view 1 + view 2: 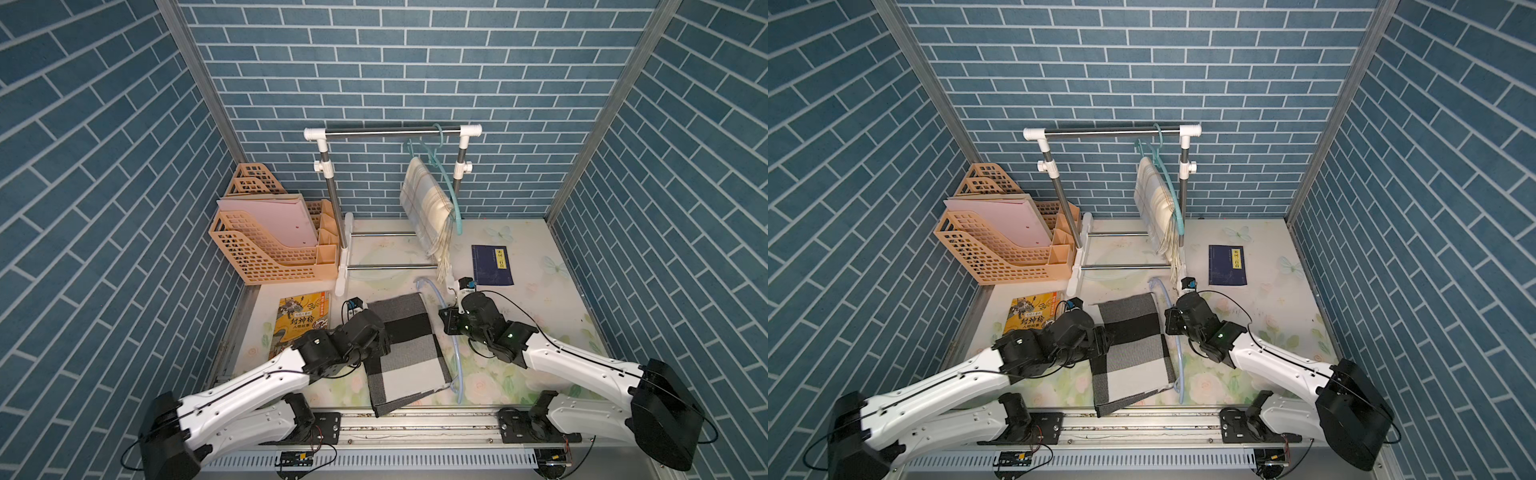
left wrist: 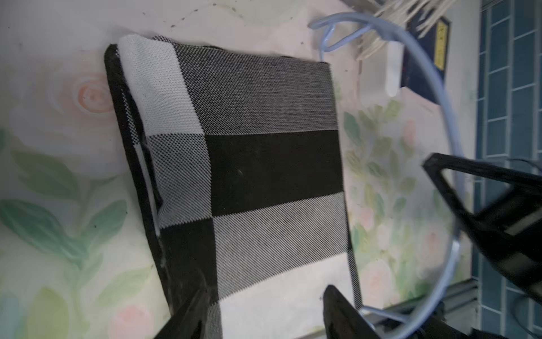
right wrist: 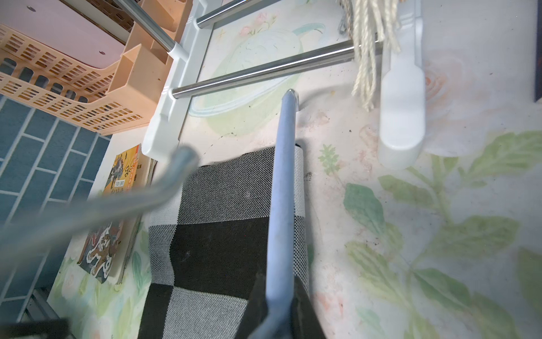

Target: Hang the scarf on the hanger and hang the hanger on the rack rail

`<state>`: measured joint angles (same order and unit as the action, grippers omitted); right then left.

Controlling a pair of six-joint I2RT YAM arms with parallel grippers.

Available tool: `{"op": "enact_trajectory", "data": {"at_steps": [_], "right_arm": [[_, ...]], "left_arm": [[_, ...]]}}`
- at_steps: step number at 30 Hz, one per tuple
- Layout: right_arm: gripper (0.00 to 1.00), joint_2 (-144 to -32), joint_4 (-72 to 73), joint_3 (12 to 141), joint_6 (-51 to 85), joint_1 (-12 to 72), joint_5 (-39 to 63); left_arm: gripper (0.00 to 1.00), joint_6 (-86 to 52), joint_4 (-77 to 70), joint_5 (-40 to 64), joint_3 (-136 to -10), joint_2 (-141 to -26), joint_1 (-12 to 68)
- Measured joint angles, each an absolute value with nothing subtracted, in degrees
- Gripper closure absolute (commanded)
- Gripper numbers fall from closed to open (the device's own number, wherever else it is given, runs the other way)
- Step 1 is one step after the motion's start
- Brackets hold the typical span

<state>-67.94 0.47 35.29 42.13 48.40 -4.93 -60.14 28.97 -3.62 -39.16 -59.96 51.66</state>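
A folded black, white and grey checked scarf (image 1: 409,357) (image 1: 1133,353) lies flat on the table's front middle. My left gripper (image 2: 267,290) hangs open over its near left part, jaws wide apart with only cloth (image 2: 264,161) below them. A light blue hanger (image 1: 457,357) (image 1: 1179,357) lies along the scarf's right edge, one shoulder end toward the rack. My right gripper (image 3: 278,290) is shut on one bar of this hanger (image 3: 283,176), which crosses the scarf's right border (image 3: 220,234). Whether any bar passes under the cloth I cannot tell.
A white and steel clothes rack (image 1: 392,133) stands at the back, with a teal hanger carrying a cream fringed scarf (image 1: 428,199). A peach file organiser (image 1: 266,237) stands back left. A yellow book (image 1: 301,320) lies left, a dark blue book (image 1: 492,266) right.
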Motion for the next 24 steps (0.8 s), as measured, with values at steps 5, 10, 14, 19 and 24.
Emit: {"op": "enact_trajectory", "data": {"at_steps": [5,10,14,19,24], "right_arm": [[1.00,-67.9,-1.4,36.6,41.9,48.4,-4.8],[1.00,-67.9,-8.6,43.4,39.9,48.3,-4.7],[1.00,-67.9,-13.9,49.8,37.8,48.3,-3.8],[1.00,-68.4,-20.8,58.4,34.9,48.2,-1.6],[1.00,-69.5,-26.7,66.6,31.3,48.2,1.8]], "left_arm": [[0.42,-55.8,15.7,-1.3,-37.7,-71.2,48.6],[0.38,-53.2,9.5,-1.5,-39.2,-70.8,48.5],[0.32,-51.7,6.7,-3.2,-40.4,-64.9,48.1],[0.28,-51.7,2.5,-5.3,-40.6,-57.2,47.9],[0.25,-52.8,-1.3,-6.6,-41.5,-54.8,47.9]]}}
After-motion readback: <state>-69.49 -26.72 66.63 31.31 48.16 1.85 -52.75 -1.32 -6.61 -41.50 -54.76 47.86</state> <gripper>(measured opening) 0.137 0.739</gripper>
